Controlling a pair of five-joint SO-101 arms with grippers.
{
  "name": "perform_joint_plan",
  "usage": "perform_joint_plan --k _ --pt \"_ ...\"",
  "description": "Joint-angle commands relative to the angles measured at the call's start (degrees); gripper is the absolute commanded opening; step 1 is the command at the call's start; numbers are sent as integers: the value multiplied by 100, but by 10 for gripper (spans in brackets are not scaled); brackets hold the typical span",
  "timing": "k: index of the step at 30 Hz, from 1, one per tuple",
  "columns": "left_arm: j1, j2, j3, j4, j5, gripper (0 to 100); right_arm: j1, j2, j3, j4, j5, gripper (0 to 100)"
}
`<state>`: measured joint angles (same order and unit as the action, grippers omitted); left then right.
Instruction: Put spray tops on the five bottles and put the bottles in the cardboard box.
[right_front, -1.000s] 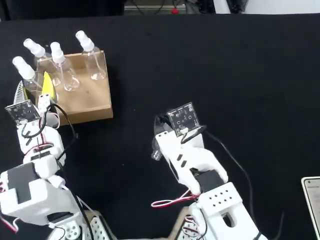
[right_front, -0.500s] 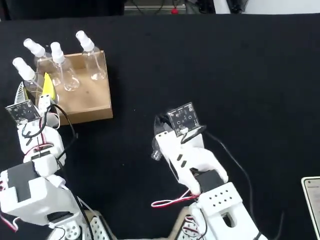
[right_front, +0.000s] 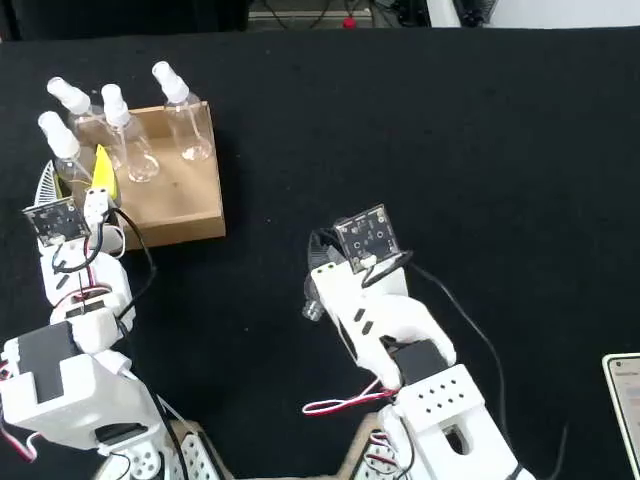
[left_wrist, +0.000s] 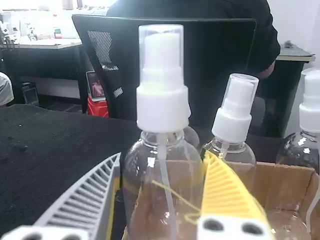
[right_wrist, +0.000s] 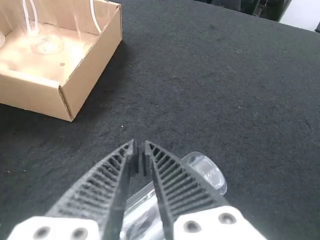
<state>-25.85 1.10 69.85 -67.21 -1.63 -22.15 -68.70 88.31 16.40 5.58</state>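
Note:
A cardboard box stands at the far left of the black table. Three clear bottles with white spray tops stand in it, one of them at the back corner. My left gripper is shut on a further topped bottle at the box's left edge. That held bottle stands upright between the grey and yellow fingers, in front of the box. My right gripper is shut, low at the table's middle. Under it a topless clear bottle lies on the cloth, and its end pokes out beside the arm.
The box's near corner lies ahead of the right gripper, with bare black cloth between. A white device sits at the table's right edge. A dark chair stands behind the table.
The left gripper has shifted slightly to the right with its bottle, closer to the box. The right arm has not moved.

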Motion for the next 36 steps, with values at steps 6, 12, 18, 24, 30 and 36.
perform_joint_plan --k 6,12,18,24,30,36 --pt "92 -26 180 -97 -9 130 -26 -119 -31 -149 26 11" --pt "57 -26 189 -97 -9 130 -26 -119 -31 -149 26 11" --pt "84 -18 347 -88 0 129 -26 -119 -31 -149 26 11" --pt "84 -18 514 -79 0 128 -26 -119 -31 -149 26 11" --pt "84 352 549 -88 -35 130 -26 -119 -31 -149 26 11" --pt "40 914 224 -132 -35 130 -26 -119 -31 -149 26 11"
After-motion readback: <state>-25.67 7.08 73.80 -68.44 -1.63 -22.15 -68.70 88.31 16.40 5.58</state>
